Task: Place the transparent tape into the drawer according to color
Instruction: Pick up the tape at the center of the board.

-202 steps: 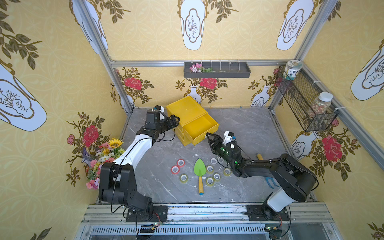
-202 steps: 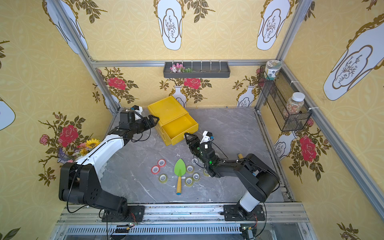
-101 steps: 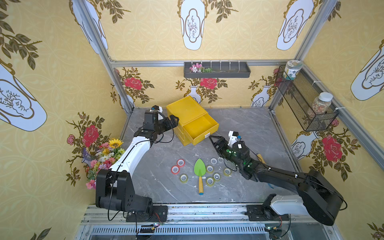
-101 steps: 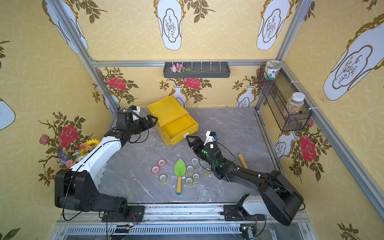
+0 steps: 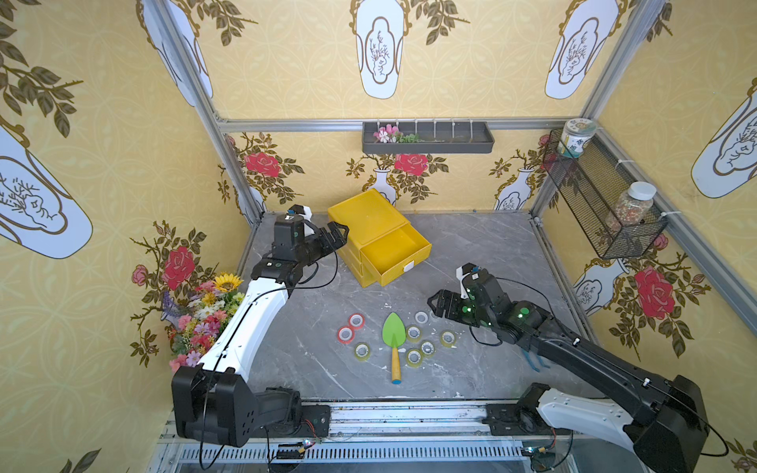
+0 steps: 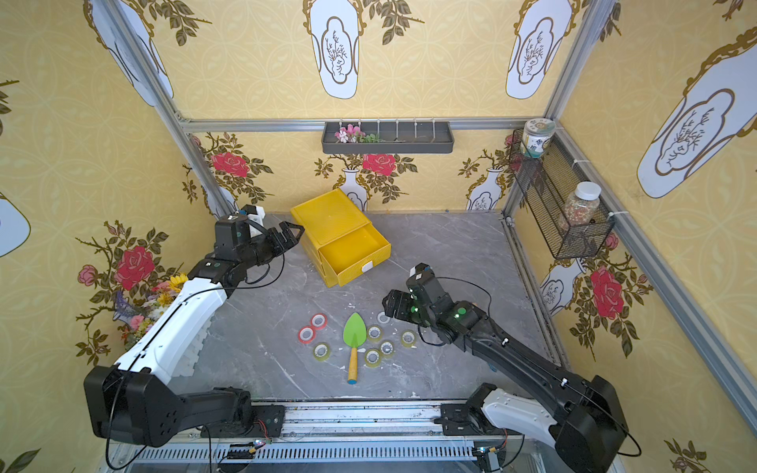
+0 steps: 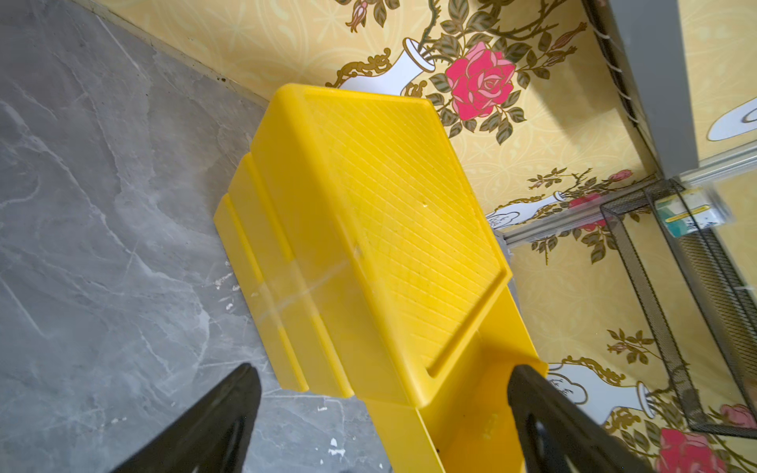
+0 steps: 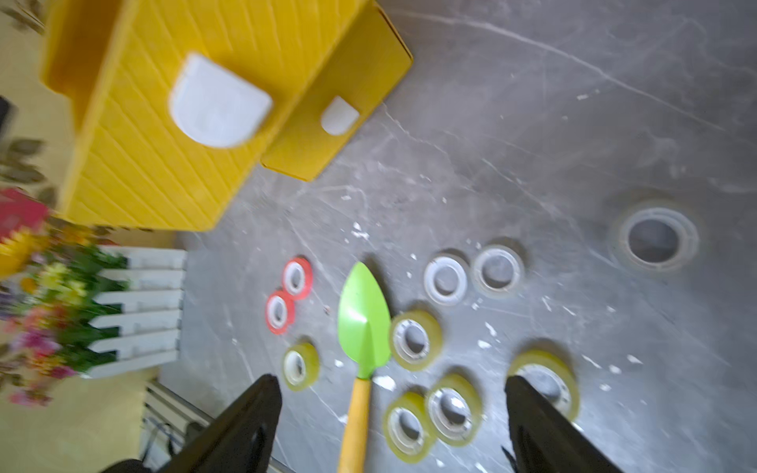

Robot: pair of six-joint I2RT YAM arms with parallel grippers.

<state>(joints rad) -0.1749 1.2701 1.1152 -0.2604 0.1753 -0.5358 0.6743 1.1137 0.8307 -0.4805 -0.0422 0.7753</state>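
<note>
**Q:** What has changed in the top views?

**A:** In both top views the right end effector (image 5: 435, 304) (image 6: 389, 301) has drawn back from the open top drawer (image 5: 394, 250). It now hangs above the grey surface (image 5: 471, 254), close to a colourless roll (image 5: 421, 317). The left end effector (image 5: 339, 234) is still at the far-left corner of the yellow drawer unit (image 5: 368, 215).

**Q:** Where is the tape?

**A:** The tape rolls are all on the surface, none in the drawer. The red rolls (image 5: 356, 321) and yellowish rolls (image 5: 362, 351) flank a green trowel (image 5: 394, 331). Each roll lies flat with its hole upward, so its axis stands vertical. Being round, the rolls point no particular way.

**Q:** What does the left wrist view show?

**A:** The left end effector (image 7: 383, 374) has its jaws spread wide. They reach toward the drawer unit and grip nothing.

**Q:** And the right wrist view?

**A:** It is blurred. The right end effector (image 8: 391, 385) is spread wide and empty. Yellowish rolls and the trowel handle lie on the surface between its jaws.
</note>
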